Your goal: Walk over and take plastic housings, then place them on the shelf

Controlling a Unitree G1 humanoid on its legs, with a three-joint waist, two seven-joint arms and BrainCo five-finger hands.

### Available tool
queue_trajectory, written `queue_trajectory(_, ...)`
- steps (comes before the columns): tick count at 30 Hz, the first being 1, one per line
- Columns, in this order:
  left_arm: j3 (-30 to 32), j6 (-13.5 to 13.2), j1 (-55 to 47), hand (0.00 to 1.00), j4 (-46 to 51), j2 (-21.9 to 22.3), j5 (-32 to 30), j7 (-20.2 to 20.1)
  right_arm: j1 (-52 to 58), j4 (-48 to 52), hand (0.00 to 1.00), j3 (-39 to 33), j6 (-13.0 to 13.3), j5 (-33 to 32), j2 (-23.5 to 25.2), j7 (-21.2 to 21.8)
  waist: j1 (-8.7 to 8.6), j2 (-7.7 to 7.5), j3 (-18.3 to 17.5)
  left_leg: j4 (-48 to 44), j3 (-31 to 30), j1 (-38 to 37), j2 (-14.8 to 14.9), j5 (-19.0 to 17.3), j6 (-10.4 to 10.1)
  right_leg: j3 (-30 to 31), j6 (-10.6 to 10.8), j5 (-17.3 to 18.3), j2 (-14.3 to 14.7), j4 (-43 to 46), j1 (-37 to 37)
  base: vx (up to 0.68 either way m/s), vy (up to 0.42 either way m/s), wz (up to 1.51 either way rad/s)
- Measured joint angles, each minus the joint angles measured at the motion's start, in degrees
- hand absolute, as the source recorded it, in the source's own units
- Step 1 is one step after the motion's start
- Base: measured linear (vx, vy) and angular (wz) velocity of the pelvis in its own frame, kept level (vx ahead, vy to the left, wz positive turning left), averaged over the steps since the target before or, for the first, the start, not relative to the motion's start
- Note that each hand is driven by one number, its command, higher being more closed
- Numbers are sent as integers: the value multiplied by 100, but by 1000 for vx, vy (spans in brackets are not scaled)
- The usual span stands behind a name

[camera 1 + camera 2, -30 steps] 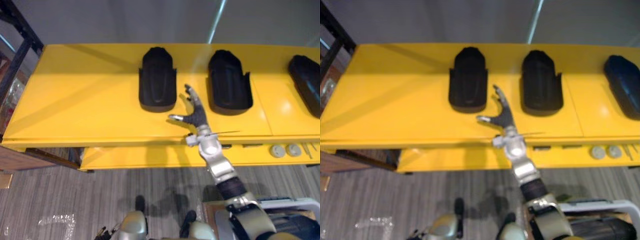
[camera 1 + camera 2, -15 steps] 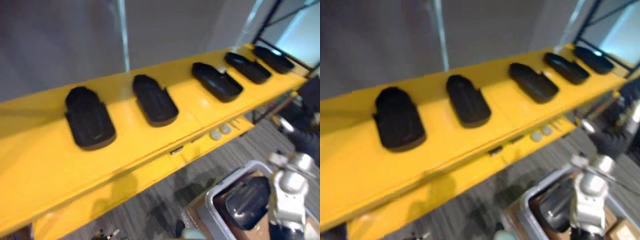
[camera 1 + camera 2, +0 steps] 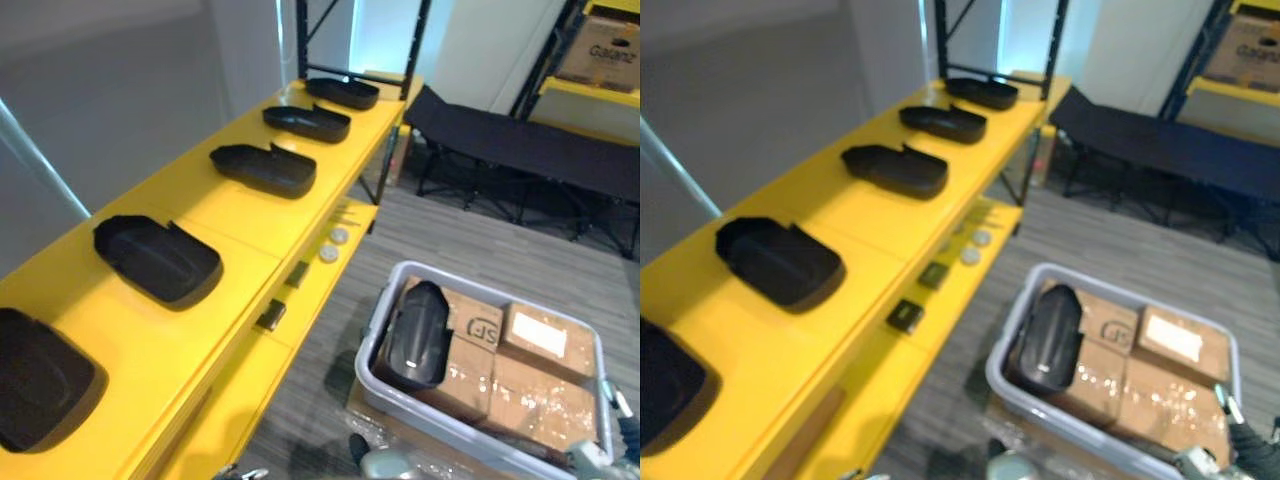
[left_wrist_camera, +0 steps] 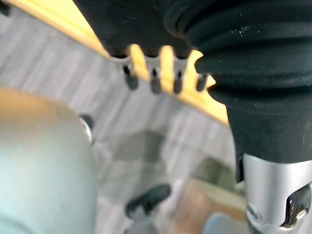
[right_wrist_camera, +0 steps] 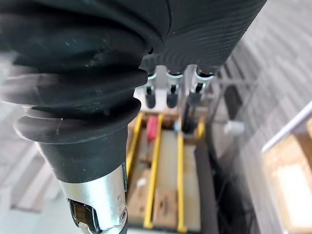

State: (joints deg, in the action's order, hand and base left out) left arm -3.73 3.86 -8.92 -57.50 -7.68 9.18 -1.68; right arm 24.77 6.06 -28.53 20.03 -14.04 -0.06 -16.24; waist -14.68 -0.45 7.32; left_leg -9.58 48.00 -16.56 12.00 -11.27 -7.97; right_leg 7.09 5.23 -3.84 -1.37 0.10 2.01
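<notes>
5 housings (image 3: 262, 168) line the shelf (image 3: 200, 330), 1 housing (image 3: 413, 335) in the bin (image 3: 440, 420); left robot hand (image 4: 154, 73), right robot hand (image 5: 170, 90) spread.

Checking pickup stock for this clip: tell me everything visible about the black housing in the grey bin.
The black housing is a glossy, elongated plastic-looking shell, hollow side up, narrowing to a rounded far end. It lies loose at the shelf-side end of the grey bin, against its wall and touching the cardboard boxes packed beside it.

Bright daylight from the far end, sheen on the yellow shelf (image 3: 185, 192), soft shadows beside housings (image 3: 155, 258)
</notes>
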Motion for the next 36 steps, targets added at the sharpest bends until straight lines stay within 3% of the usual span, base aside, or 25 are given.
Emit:
queue_trajectory(2, 33, -77, -1, 0, 5, 76, 409, 54, -243, -1, 0, 608, 42, -2, -266, 439, 170, 51, -6, -910, -1206, 411, 186, -149, 403, 320, -115, -55, 95, -20, 30, 50, -88, -74)
queue_trajectory(3, 69, -162, -3, 0, 21, 145, 558, 79, -470, -1, 0, 943, 63, -2, -436, 629, 302, 52, 9, -1449, -2051, 804, 155, -292, 741, 554, -159, -102, 65, -29, 112, 49, 27, -88)
queue_trajectory(4, 73, -243, -9, 0, 49, 156, 618, 82, -617, -31, 0, 1094, 78, -4, -515, 699, 364, 81, 1, -1558, -2499, 931, 50, -444, 889, 673, -132, -133, 69, -39, 159, 16, 80, -83)
queue_trajectory(6, 90, -461, -21, 0, 145, 221, 685, 153, -1345, -296, 0, 1562, 76, -106, -731, 799, 591, 258, 85, -1397, -3672, 1263, -348, -642, 999, 944, -28, -249, 122, -56, 330, -39, 159, -71)
queue_trajectory(8, 90, -553, -22, 0, 222, 246, 683, 203, -1693, -392, 0, 1846, 46, -89, -802, 801, 756, 330, 88, -1249, -3834, 1270, -498, -650, 885, 1029, 43, -288, 73, -58, 478, -63, 158, -24)
queue_trajectory(10, 124, -754, -30, 0, 256, 240, 675, 238, -1878, -396, 0, 1952, -17, -88, -840, 762, 808, 273, 128, -1204, -3834, 1396, -613, -680, 832, 996, 108, -329, -53, -47, 618, -100, 168, 18)
queue_trajectory(13, 136, -933, -30, 0, 338, 224, 640, 262, -2004, -401, 0, 2051, -159, -98, -904, 703, 855, 245, 165, -1201, -4003, 1634, -683, -834, 594, 860, 241, -430, -156, -25, 805, -84, 102, 26)
queue_trajectory(16, 128, -929, -17, 0, 523, 184, 542, 256, -1886, -458, 0, 2305, -390, -107, -888, 387, 887, 102, 301, -1398, -4142, 1657, -703, -1062, 589, 904, 287, -464, -110, 183, 858, -100, 68, -7)
queue_trajectory(19, 138, -906, 6, 0, 736, 93, 368, 305, -1593, -458, 0, 2544, -420, -146, -639, 296, 920, -102, 589, -1831, -3990, 1554, -699, -1443, 604, 1046, 298, -511, 24, 488, 909, -184, 58, -61)
queue_trajectory(21, 205, -848, 25, 0, 796, 28, 337, 397, -1287, -456, 0, 2656, -420, -145, -503, 383, 966, -216, 704, -2003, -3715, 1555, -661, -1503, 688, 798, -505, -411, -10, 364, 913, -299, 55, -86)
queue_trajectory(22, 378, -766, 27, 0, 800, 65, 353, 479, -1149, -456, 0, 2718, -416, -148, -504, 470, 967, -156, 779, -1970, -3461, 1543, -512, -1448, 781, 183, -926, -19, -108, 628, 1083, -307, 39, -103)
queue_trajectory(25, 639, -632, 55, 0, 632, -34, 394, 602, -1091, -457, 0, 2800, -313, -146, -413, 511, 959, -173, 783, -1803, -3044, 1525, -347, -1231, 833, -735, -781, 411, -340, 2560, 1388, -212, 24, -72)
queue_trajectory(26, 640, -632, 53, 0, 557, -79, 390, 603, -1128, -459, 0, 2850, -235, -140, -389, 489, 1003, -190, 773, -1650, -2997, 1528, -346, -1084, 840, -864, -788, 706, -477, 3233, 1294, -107, -7, -25)
queue_trajectory(28, 645, -565, 42, 0, 391, -231, 338, 609, -1212, -473, 0, 3018, -242, -138, -376, 341, 1090, -239, 746, -1467, -2979, 1601, -346, -876, 804, -890, -771, 935, -681, 3697, 968, -14, -64, -15)
queue_trajectory(29, 645, -504, 16, 0, 325, -263, 326, 612, -1248, -498, 0, 3068, -250, -137, -366, 281, 1113, -271, 726, -1444, -2972, 1654, -345, -816, 806, -907, -777, 983, -755, 3653, 844, -12, -144, -23)
queue_trajectory(31, 729, -407, -138, 0, 150, -298, 327, 600, -1402, -653, 0, 3165, -277, -126, -340, 111, 1235, -376, 663, -1369, -2859, 1747, -341, -654, 695, -1159, -594, 1107, -845, 3052, 682, -47, -168, -40)
queue_trajectory(32, 876, -416, -228, 0, 146, -142, 381, 589, -1495, -796, 0, 3152, -313, -113, -352, 60, 1327, -316, 639, -1188, -2797, 1737, -342, -451, 696, -1270, -517, 1064, -806, 2606, 603, -65, -194, -75)
queue_trajectory(33, 958, -448, -322, 0, 131, -15, 476, 555, -1562, -875, 0, 3183, -342, -80, -390, 65, 1424, -164, 558, -997, -2610, 1773, -253, -339, 628, -1437, -377, 1024, -758, 1969, 498, -62, -196, -84)
queue_trajectory(34, 975, -495, -380, 0, 134, 8, 558, 534, -1647, -919, 0, 3242, -383, -79, -407, 86, 1438, -157, 555, -955, -2503, 1793, -229, -328, 607, -1614, -347, 1100, -778, 1782, 452, -105, -218, -89)
queue_trajectory(35, 985, -541, -417, 0, 126, 3, 681, 526, -1757, -1006, 0, 3345, -468, -78, -422, 140, 1436, -202, 594, -1101, -2332, 1944, -199, -330, 599, -1909, 8, 1179, -854, 1486, 497, -107, -199, -61)
queue_trajectory(36, 982, -545, -369, 0, 119, 38, 712, 529, -1823, -1057, 0, 3352, -508, -79, -474, 157, 1408, -93, 665, -1205, -2330, 2031, -81, -330, 558, -1951, 125, 1026, -759, 1393, 516, -145, -250, -56)
